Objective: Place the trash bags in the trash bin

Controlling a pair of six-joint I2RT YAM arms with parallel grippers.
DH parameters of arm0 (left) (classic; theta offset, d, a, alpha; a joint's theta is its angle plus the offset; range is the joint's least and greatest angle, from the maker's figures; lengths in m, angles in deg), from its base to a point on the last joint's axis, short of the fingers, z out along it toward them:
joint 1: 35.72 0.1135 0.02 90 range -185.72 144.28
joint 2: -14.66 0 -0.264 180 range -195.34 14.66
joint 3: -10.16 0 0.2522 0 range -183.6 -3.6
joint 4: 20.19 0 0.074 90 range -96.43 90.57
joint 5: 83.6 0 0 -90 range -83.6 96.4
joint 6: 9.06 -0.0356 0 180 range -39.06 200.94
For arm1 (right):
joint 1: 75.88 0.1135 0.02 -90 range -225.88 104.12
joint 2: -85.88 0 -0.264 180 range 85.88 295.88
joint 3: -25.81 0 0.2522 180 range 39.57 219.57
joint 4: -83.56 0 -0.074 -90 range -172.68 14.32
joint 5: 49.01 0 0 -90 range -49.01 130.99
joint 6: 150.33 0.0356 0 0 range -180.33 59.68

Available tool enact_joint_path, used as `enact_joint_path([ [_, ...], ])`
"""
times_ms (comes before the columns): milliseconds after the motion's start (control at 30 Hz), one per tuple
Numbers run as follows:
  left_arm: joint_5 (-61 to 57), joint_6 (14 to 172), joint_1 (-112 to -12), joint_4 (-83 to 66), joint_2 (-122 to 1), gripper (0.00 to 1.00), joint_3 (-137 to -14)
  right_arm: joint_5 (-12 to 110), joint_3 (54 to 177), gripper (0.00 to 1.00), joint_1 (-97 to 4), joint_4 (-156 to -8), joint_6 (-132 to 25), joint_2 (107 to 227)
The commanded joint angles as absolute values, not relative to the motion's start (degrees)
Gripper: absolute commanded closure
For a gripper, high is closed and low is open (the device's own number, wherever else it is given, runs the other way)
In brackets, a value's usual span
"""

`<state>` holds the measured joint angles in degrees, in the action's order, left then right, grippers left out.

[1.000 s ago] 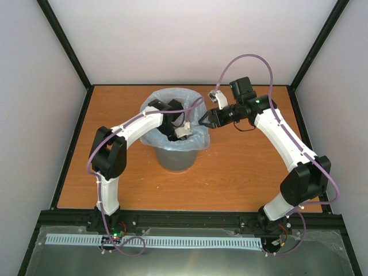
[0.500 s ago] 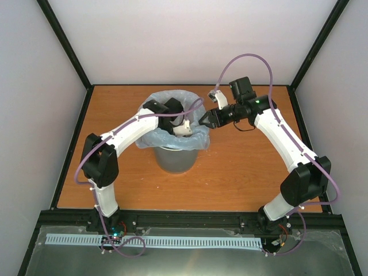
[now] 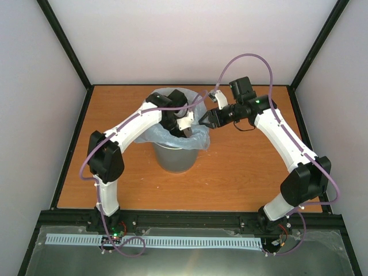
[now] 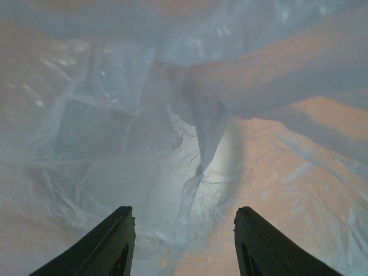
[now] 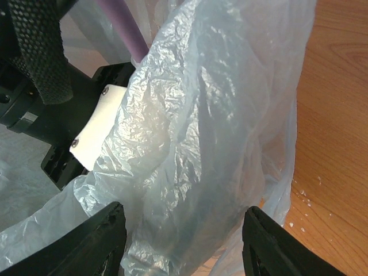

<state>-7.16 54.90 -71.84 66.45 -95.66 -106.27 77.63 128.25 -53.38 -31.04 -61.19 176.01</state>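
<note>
The table (image 3: 241,167) is an orange-brown wood-grain board, boxed in by pale walls (image 3: 190,40) on three sides, with black frame posts (image 3: 63,43) running up the corners. Along its near edge lie a black rail, a white slotted strip (image 3: 172,242) and a dull metal sheet (image 3: 190,261). A few white specks (image 5: 300,201) dot the wood beside the bag.

The trash bin (image 3: 175,156) stands upright toward the back of the table, left of centre. A pale blue, translucent trash bag (image 3: 150,133) lines it and spills crumpled over the rim.

The left arm bends down into the bin's mouth. Inside, the left gripper (image 4: 184,210) has its fingers spread with nothing between them, facing the wrinkled film of the bag's wall.

The right gripper (image 5: 184,208) sits at the bin's right rim, fingers set wide, with a bulge of the bag's plastic filling the gap between them. Whether either finger presses the film cannot be told. A purple cable (image 3: 253,57) loops above the right arm.
</note>
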Motion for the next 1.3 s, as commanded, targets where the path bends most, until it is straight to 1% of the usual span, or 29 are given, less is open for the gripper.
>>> enact_joint_path([
  [0, -8.56, 55.1, -72.11, 70.48, -95.53, 0.52, -110.73, 76.12, 129.16, 0.45, -53.2, -29.35, -62.34, 174.61],
  [133, -9.54, 54.84, -72.08, 70.02, -92.73, 0.48, -110.4, 75.79, 128.7, 0.45, -53.15, -29.52, -62.61, 174.32],
  [233, -10.12, 55.36, -72.1, 68.09, -92.05, 0.48, -111.77, 76.01, 128.68, 0.45, -53.14, -29.96, -62.19, 174.21],
  [433, -10.28, 55.97, -72.23, 66.8, -95.93, 0.49, -117.56, 76.24, 129.31, 0.45, -53.18, -29.82, -62.24, 174.3],
  [533, -7.68, 56.8, -72.36, 70.96, -99.51, 0.48, -121.25, 76.06, 129.35, 0.44, -53.12, -29.57, -62.46, 174.01],
  [700, -6.15, 56.58, -72.37, 71.47, -95.03, 0.49, -118.87, 75.81, 129.17, 0.44, -53.15, -29.24, -62.75, 173.28],
  [867, -5.37, 56.94, -72.37, 70.88, -90.5, 0.49, -119.92, 75.43, 129.1, 0.44, -53.14, -29.59, -62.8, 172.9],
  [1067, -5.47, 58.85, -72.36, 64.48, -87.45, 0.46, -119.65, 75.3, 129.47, 0.44, -53.19, -29.71, -62.7, 173.06],
  [1167, -6.38, 59.84, -72.32, 61.47, -87.29, 0.42, -120.25, 75.19, 129.73, 0.44, -53.16, -29.47, -63.1, 173.03],
  [1267, -8.85, 60.58, -72.34, 55.45, -85.79, 0.39, -116.46, 75.31, 129.2, 0.44, -53.16, -29.71, -62.98, 172.83],
])
